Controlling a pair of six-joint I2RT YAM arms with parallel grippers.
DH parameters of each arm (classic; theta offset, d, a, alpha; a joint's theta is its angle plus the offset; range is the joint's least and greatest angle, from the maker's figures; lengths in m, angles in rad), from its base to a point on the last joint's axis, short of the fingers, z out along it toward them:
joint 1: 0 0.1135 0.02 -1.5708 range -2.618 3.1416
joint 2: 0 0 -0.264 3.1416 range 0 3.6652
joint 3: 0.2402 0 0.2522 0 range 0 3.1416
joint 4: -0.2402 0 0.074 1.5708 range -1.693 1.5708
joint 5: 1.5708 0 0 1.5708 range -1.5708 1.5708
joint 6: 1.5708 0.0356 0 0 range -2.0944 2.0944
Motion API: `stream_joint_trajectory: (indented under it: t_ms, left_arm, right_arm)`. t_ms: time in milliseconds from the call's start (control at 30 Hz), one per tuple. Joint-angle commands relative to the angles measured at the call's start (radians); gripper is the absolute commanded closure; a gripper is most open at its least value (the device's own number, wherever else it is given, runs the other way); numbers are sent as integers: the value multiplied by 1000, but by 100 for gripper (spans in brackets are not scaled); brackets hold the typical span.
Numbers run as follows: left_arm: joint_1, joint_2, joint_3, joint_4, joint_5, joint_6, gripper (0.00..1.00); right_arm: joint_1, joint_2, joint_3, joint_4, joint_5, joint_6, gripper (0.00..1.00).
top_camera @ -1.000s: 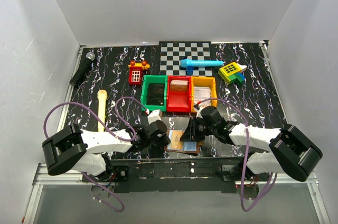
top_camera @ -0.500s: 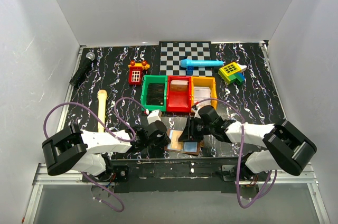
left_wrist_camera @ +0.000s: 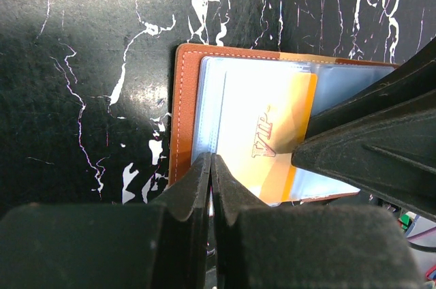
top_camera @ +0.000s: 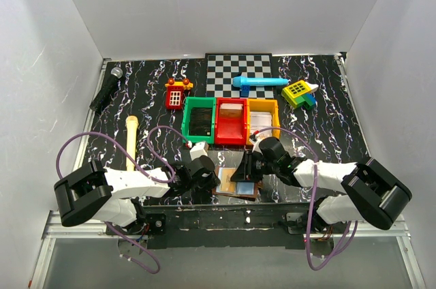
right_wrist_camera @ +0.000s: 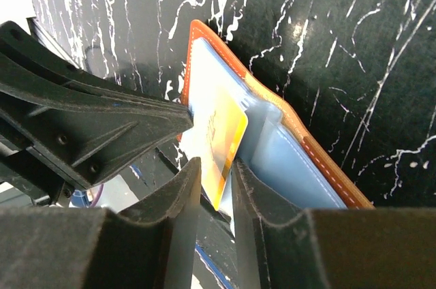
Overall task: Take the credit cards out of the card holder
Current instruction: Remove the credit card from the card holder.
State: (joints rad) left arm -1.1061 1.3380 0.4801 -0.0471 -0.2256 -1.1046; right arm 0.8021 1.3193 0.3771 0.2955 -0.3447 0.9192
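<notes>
Black marbled table point(left_wrist_camera: 82, 64) — left gripper point(left_wrist_camera: 211, 164) closed tight, seemingly pinning holder point(left_wrist_camera: 184, 98); right gripper point(right_wrist_camera: 214, 166) has resettled astride card point(right_wrist_camera: 221, 135) corner, clamp unclear — card partly out.

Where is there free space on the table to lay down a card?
Widest bare patch of the table: right of the yellow bin, nearer than the yellow toy, out to the right edge. A smaller one lies between the microphone, the cream stick and the green bin. Crowded around the card holder, where the left gripper and right gripper meet.
</notes>
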Motion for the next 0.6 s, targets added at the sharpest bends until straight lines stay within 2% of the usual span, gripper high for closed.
stream_joint_trajectory:
  t_ms: [0, 567]
  left_arm:
    - [2, 67, -63, -183, 3, 34, 100]
    - [2, 87, -55, -154, 23, 58, 100]
  right_arm:
    - [-1, 1, 9, 126, -51, 20, 67]
    - [-3, 113, 57, 171, -140, 23, 63]
